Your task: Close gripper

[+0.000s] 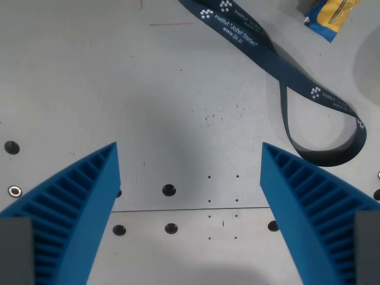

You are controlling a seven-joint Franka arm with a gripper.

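Hand [190, 155] wide open, empty | lanyard [279, 59] cut off | yellow-blue packet [330, 15] cropped

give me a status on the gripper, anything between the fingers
Gripper open, blue fingers wide apart. Nothing between them, only bare table. Dark blue lanyard lies beyond, toward the wrist view's upper right, outside the gap.

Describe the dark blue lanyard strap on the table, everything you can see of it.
The lanyard strap is a flat, dark navy ribbon, woven-looking, with white printed lettering and dot logos. It enters at the top edge, runs diagonally toward the wrist view's right, then curls into a loop standing on edge near the right side. It rests on the grey table; nothing else touches it. The gripper is open, its blue fingers apart from the strap.
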